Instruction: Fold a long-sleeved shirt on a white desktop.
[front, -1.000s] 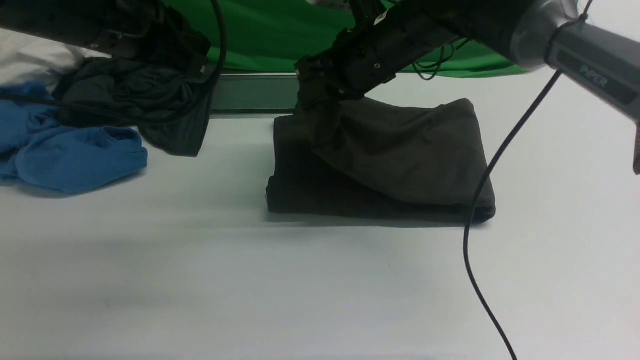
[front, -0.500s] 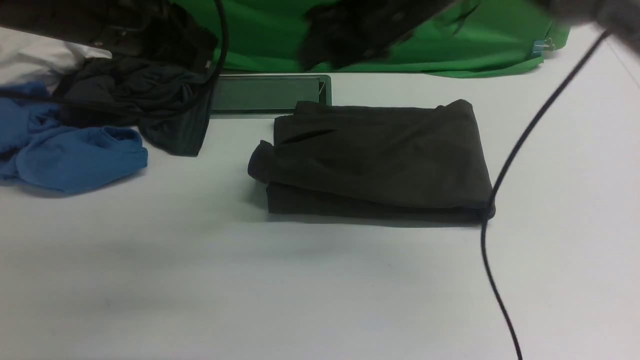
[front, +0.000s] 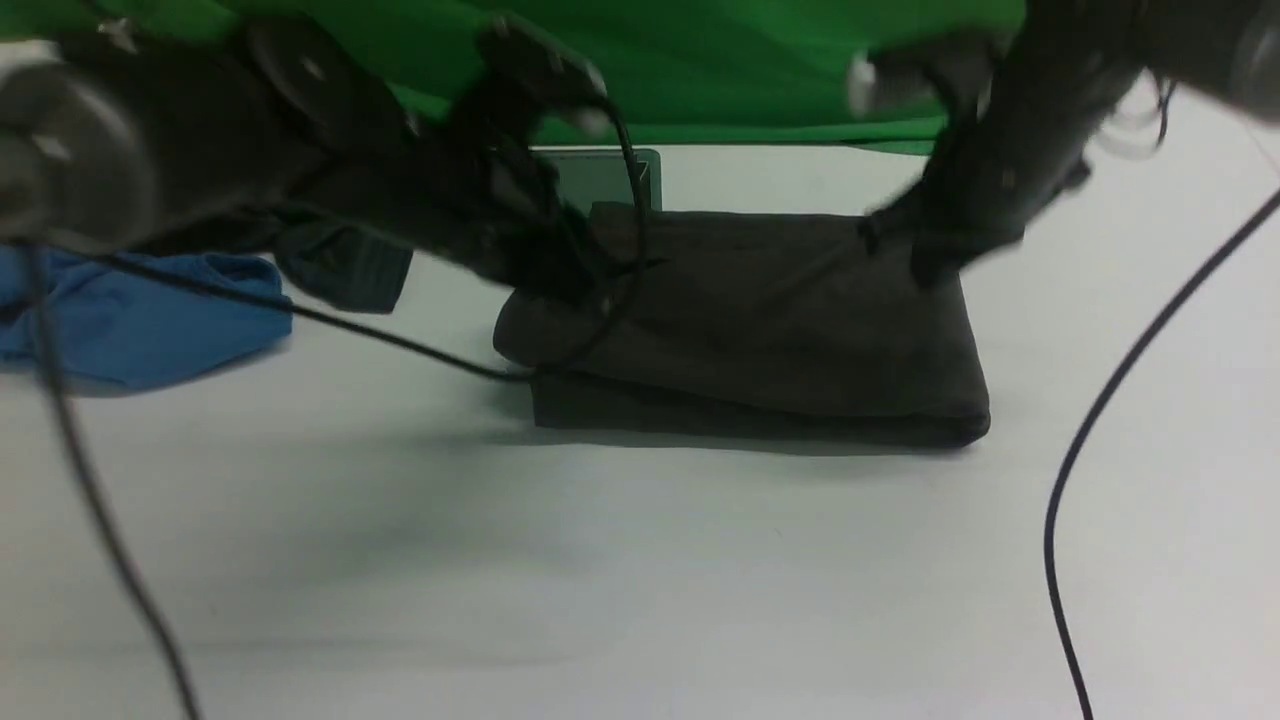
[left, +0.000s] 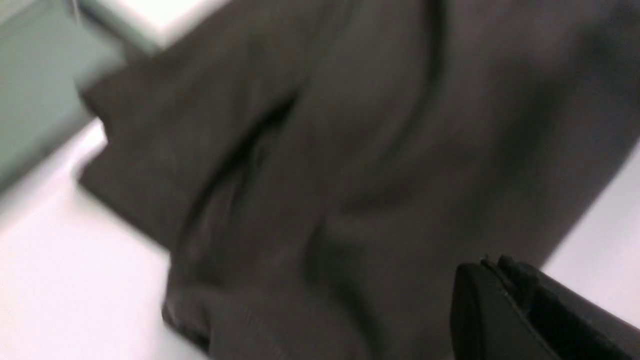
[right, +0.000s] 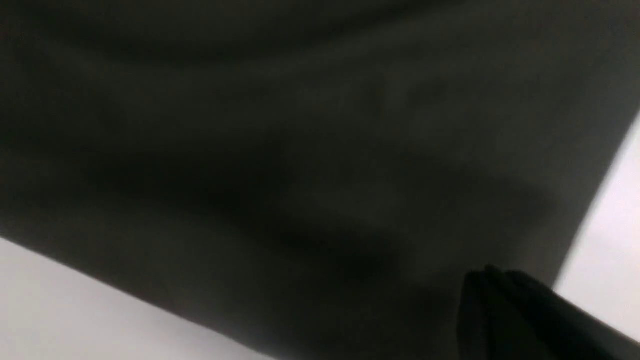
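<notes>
Black right claw (front: 925, 260) low over shirt (front: 780, 330)

Legible markings: none. No text, label, brand, number or sign can be read in any of the three views. In the front view my left arm (front: 200, 130) and right arm (front: 1010, 150) are smeared by motion blur, so any lettering on the housings is unreadable. Both wrist views are too soft to show print.
</notes>
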